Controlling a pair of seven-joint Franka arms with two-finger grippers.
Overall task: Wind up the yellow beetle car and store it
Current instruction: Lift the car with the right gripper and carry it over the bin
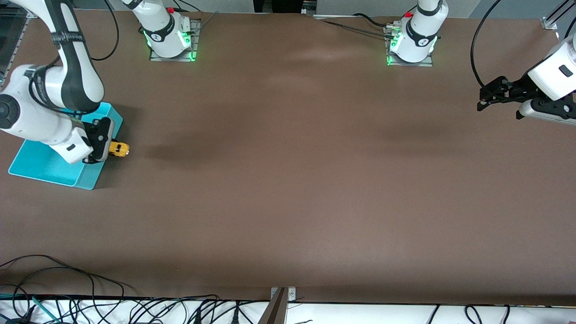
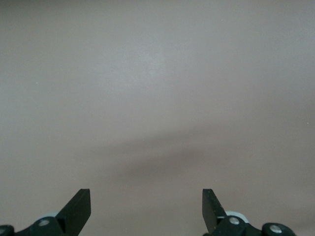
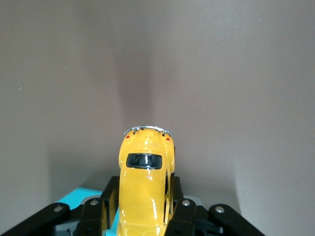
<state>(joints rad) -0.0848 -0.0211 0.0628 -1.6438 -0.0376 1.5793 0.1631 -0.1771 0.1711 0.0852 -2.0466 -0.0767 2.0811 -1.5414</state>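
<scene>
My right arm's bulk hides part of the one shallow turquoise plastic bin [image 1: 31, 164] at the right arm's end of the table, and only a corner of it shows in my right wrist view. My right gripper [image 1: 108, 147] hangs over the bin's edge, its fingers [image 3: 101, 206] pinching the single small yellow beetle-shaped toy car [image 1: 119, 148] by its sides; the car's wheels are hidden and its nose is cut off in that wrist view. My left gripper [image 1: 488, 96] waits over the bare brown table [image 1: 288, 180] at the left arm's end, fingers [image 2: 78, 209] spread, holding nothing, its arm cut off by the frame edge.
</scene>
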